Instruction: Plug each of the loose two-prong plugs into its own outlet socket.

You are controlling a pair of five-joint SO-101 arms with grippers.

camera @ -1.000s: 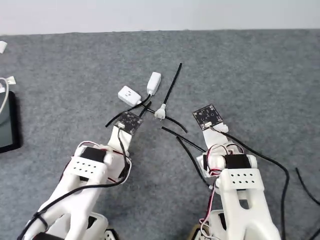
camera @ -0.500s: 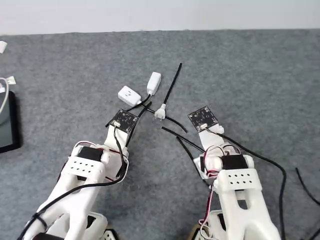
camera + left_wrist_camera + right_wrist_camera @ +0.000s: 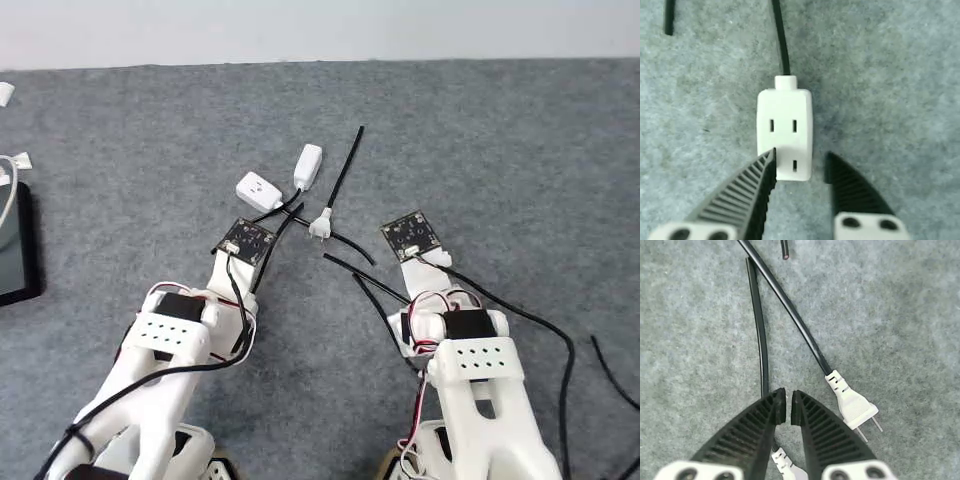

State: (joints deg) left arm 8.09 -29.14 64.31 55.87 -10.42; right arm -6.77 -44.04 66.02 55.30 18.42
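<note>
The left hand (image 3: 800, 156) hangs slightly open just above the near end of an outlet socket (image 3: 785, 125), holding nothing. The right hand (image 3: 788, 392) is all but closed and empty, over a black cable (image 3: 760, 340) beside a loose two-prong plug (image 3: 852, 405). The step looks to be gripping the socket: lower the left hand astride its long sides, clear of the slots. Both arms stretch forward, low over the grey counter (image 3: 520, 130). A second socket (image 3: 308, 165) lies beyond.
</note>
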